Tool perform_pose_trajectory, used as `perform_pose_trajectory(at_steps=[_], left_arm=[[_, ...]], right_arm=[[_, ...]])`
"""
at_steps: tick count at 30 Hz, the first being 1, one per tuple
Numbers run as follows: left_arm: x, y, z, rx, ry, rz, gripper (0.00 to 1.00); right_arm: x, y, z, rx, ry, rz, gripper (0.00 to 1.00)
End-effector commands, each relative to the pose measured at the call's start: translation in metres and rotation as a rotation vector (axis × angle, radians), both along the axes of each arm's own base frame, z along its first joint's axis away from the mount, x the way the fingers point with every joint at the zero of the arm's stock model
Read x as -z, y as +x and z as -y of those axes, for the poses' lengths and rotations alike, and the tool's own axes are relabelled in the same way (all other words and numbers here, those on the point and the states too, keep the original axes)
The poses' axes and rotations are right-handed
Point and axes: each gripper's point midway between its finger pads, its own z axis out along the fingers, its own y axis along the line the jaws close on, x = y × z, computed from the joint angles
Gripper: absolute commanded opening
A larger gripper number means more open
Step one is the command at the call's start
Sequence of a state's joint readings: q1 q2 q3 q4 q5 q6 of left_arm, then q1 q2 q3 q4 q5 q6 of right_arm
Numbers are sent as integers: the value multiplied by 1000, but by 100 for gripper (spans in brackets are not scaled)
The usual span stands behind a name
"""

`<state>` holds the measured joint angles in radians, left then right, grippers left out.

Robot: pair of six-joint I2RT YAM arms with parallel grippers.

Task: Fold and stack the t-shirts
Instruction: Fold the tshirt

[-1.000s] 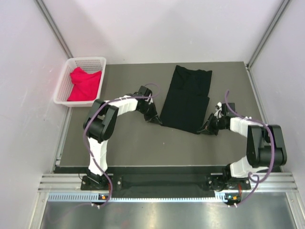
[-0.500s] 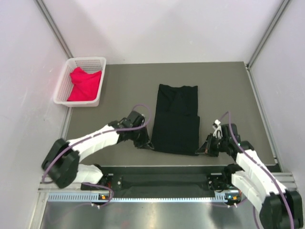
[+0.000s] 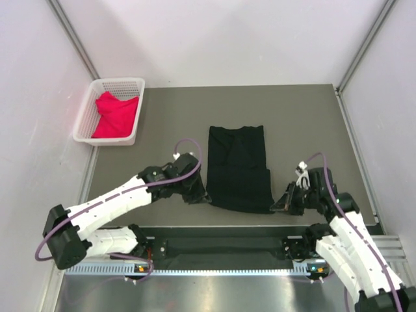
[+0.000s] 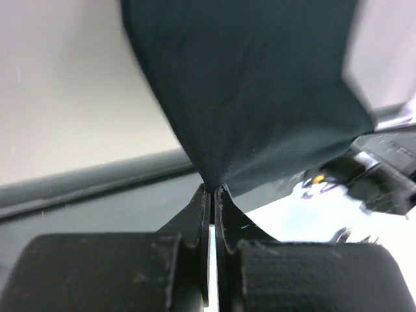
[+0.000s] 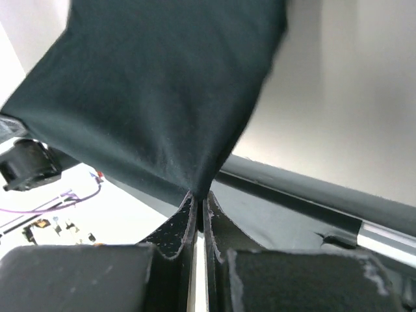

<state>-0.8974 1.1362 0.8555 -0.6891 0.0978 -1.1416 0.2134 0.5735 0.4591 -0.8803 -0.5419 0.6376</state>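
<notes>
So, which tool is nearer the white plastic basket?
Left. The left tool grips the black cloth t-shirt on the side toward the basket; the right tool grips its far side.

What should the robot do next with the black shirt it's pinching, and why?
Both pairs of jaws are shut on the near corners of the large black cloth t-shirt, holding its near end up off the grey table. So probably carry those corners to the far edge, folding it in half.
</notes>
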Motion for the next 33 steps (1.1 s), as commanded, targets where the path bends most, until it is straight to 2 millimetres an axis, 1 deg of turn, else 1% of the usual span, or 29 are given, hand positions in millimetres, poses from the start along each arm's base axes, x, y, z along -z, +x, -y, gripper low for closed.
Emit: perform_pose_trajectory(at_steps=[1,2,3,4,5,6,7,8,9,10,11,12,13,14,15,16,17,18,19,20,21,22,23,25,27,28,29,33], left_arm=[[-35,46,-8,-45,58,123,0],[-30,66,-13,-76,81,114,0],[-45,82,-8,-45,55,152,0],[-46,102,-16,-74,63,155,0],[-49,122,-10,-72,66,156,0],[-53,134,-7,-58,49,159,0],[-54,153,-14,-56,59,180,0],[-56,175,-9,-51,60,191,0],[-55,186,-8,-40,66,189,0],[-55,197,-8,-12,75,198,0],[-54,224,-8,-24,77,195,0],[-53,234,-8,-20,75,187,0],[-51,241,-11,-4,71,162,0],[-48,260,-4,3,65,167,0],[-46,268,-2,10,60,163,0],[-45,275,-1,15,42,155,0],[-41,288,5,17,28,154,0],[-39,294,6,13,22,152,0],[-29,302,7,8,19,133,0],[-35,310,9,5,6,153,0],[-35,315,10,-2,-5,153,0],[-27,320,9,-9,-7,142,0],[-31,327,11,-11,-24,157,0],[-27,335,10,-26,-37,159,0],[-29,343,14,-31,-65,182,0],[-25,346,14,-38,-63,179,0],[-26,349,14,-42,-67,190,0],[-19,359,14,-67,-88,186,0]], right_arm=[[-40,47,-2,-4,-41,124,0],[-52,67,-3,-6,-59,128,0],[-58,80,-3,-22,-73,157,0],[-69,101,-4,-20,-87,167,0],[-74,113,-4,-21,-93,175,0],[-78,124,-4,-32,-104,192,0],[-95,142,-4,-24,-103,234,0],[-88,158,-6,-31,-108,212,0],[-88,168,-5,-34,-112,212,0],[-101,185,-5,-28,-110,244,0],[-90,197,-7,-40,-113,205,0],[-91,207,-8,-49,-108,210,0],[-94,224,-10,-51,-98,214,0],[-97,234,-10,-52,-100,225,0],[-97,243,-9,-56,-108,232,0],[-95,260,-8,-56,-99,223,0],[-93,266,-7,-62,-96,217,0],[-93,275,-5,-57,-90,214,0],[-91,288,-6,-61,-81,212,0],[-90,295,-4,-61,-85,218,0],[-89,302,-3,-56,-88,217,0],[-89,314,0,-49,-82,219,0],[-87,319,1,-44,-75,215,0],[-84,333,1,-41,-57,212,0],[-79,339,-1,-43,-51,206,0],[-74,344,-2,-44,-46,201,0],[-70,347,-1,-42,-44,196,0],[-56,356,-3,-51,-27,182,0]])
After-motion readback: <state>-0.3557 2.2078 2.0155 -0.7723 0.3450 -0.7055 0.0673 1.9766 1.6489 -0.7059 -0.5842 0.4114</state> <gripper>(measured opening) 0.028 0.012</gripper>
